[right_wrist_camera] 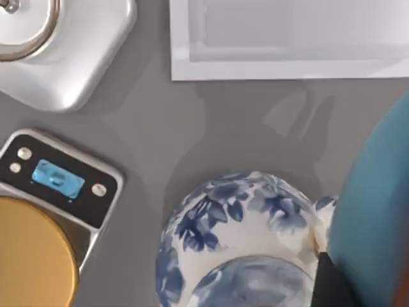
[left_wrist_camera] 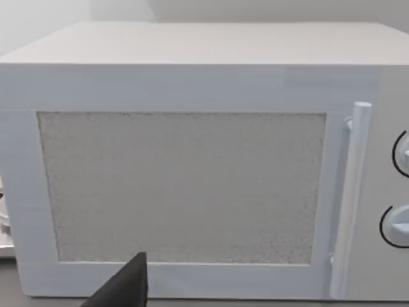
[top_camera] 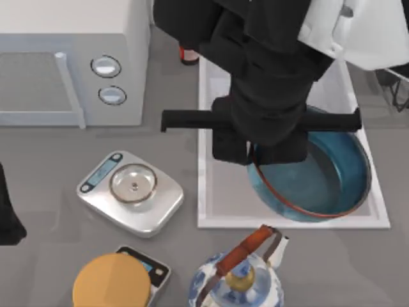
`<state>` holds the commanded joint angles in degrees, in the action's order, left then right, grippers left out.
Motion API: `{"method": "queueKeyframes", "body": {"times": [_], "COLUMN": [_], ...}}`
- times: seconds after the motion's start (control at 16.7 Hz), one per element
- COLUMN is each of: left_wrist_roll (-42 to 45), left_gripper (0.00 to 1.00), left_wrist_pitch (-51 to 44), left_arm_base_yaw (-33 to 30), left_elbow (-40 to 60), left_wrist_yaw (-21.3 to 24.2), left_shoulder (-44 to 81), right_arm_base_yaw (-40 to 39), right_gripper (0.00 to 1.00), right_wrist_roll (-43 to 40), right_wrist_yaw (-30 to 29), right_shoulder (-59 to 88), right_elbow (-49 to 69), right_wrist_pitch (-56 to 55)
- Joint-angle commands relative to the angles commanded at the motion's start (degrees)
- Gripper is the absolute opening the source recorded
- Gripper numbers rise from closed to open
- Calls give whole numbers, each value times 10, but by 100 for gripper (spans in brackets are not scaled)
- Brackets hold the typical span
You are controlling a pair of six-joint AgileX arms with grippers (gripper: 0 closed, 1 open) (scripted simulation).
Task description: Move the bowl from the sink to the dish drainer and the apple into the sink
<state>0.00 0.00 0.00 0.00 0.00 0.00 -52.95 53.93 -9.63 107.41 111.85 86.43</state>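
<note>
Right now my right hand (top_camera: 255,153) holds the bowl up well above the sink (top_camera: 211,192), at the bowl's 9 o'clock rim, and the black arm covers the fingers from above, so I cannot tell how far open they are. In the right wrist view a blue curved wall of the bowl (right_wrist_camera: 377,211) lies right against the hand (touching, as far as I can see).

The bowl (top_camera: 326,179) looks tilted, its reddish rim lifted toward 9 o'clock, mouth facing up and a little toward 3 o'clock; being round, it has no long axis. It is held in the air above the sink's near right part.

My left hand (left_wrist_camera: 124,288) is parked facing the white microwave (left_wrist_camera: 192,173), at the counter's 10 o'clock; only a dark tip is visible, state unclear.

I count one bowl, one sink, two scales (top_camera: 131,192) (top_camera: 121,281), one blue-and-white teapot (top_camera: 239,281). The dish drainer (top_camera: 397,89) pokes in at 2 o'clock.
</note>
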Motion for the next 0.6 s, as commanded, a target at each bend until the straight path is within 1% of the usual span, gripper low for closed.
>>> {"method": "queueKeyframes", "body": {"times": [0.24, 0.6], "left_wrist_roll": [0, 0], "left_gripper": [100, 100], "left_wrist_pitch": [0, 0], "left_arm_base_yaw": [0, 0], "left_elbow": [0, 0], "left_wrist_yaw": [0, 0], "left_shoulder": [0, 0], "right_arm_base_yaw": [-35, -29], "right_gripper": [0, 0], "right_wrist_roll": [31, 27], "right_wrist_yaw": [-2, 2], "right_shoulder": [-65, -68], "right_elbow": [-44, -46], "right_wrist_pitch": [37, 30]}}
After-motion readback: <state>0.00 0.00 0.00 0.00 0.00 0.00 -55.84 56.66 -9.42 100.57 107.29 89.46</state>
